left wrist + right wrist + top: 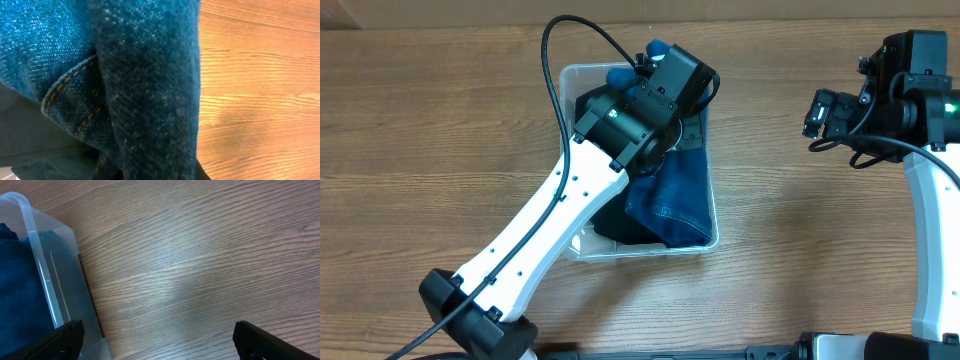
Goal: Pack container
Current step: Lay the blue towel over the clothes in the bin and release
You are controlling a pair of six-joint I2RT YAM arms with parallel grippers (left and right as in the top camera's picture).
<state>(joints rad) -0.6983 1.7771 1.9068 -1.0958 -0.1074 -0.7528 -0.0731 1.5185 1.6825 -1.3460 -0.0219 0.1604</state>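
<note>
The clear container point(712, 215) stands at the table's middle and holds blue jeans point(675, 195) and a dark garment point(615, 228). My left gripper point(665, 85) is low over the container's far end, its fingers hidden under the wrist. In the left wrist view the jeans point(145, 75) fill much of the frame, with the dark garment point(30, 135) at the left, so the gripper appears shut on the jeans. My right gripper point(817, 115) is open and empty over bare table to the right of the container point(37, 245); its fingers point(160, 340) show wide apart.
Something bright blue point(620, 75) shows at the container's far rim beside the left wrist. The left arm point(540, 230) crosses the container's near left corner. Wooden tabletop point(800, 230) surrounds the container.
</note>
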